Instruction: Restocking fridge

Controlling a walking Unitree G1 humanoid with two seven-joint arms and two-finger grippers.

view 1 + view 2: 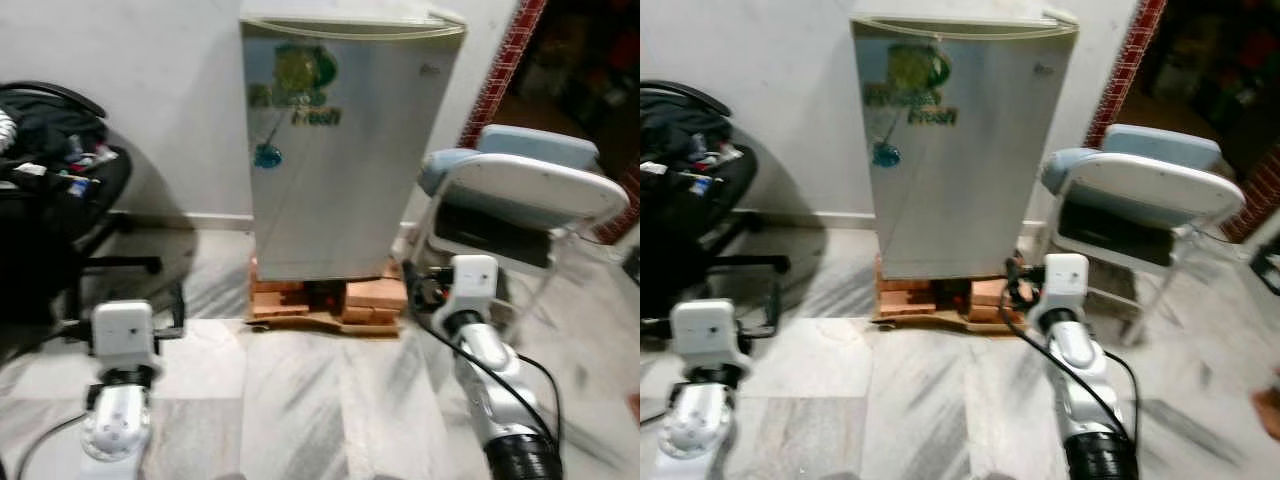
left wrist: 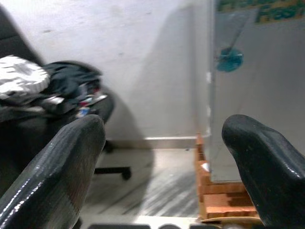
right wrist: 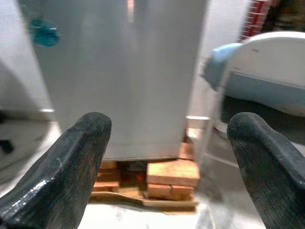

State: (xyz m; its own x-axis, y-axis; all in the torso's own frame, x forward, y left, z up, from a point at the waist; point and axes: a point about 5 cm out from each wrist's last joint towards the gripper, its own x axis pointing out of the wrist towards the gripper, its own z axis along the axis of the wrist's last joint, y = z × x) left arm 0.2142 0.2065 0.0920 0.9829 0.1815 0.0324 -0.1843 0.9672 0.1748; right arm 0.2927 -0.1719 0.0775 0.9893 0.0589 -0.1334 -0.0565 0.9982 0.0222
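A small grey fridge (image 1: 340, 150) stands against the white wall with its door shut. It has a green sticker and a blue tag on the front and rests on bricks (image 1: 375, 295) and a wooden board. My left gripper (image 2: 164, 126) is held low over the floor, to the left of the fridge and short of it. It is open with nothing between its fingers (image 2: 62, 167). My right gripper (image 3: 169, 121) is near the fridge's lower right corner, open and empty, facing the bricks.
A black office chair (image 1: 50, 170) piled with clothes stands at the left. A blue and white folding chair (image 1: 520, 190) stands close to the fridge's right side. A brick pillar (image 1: 500, 70) and a dark doorway are behind it. The floor is grey marble.
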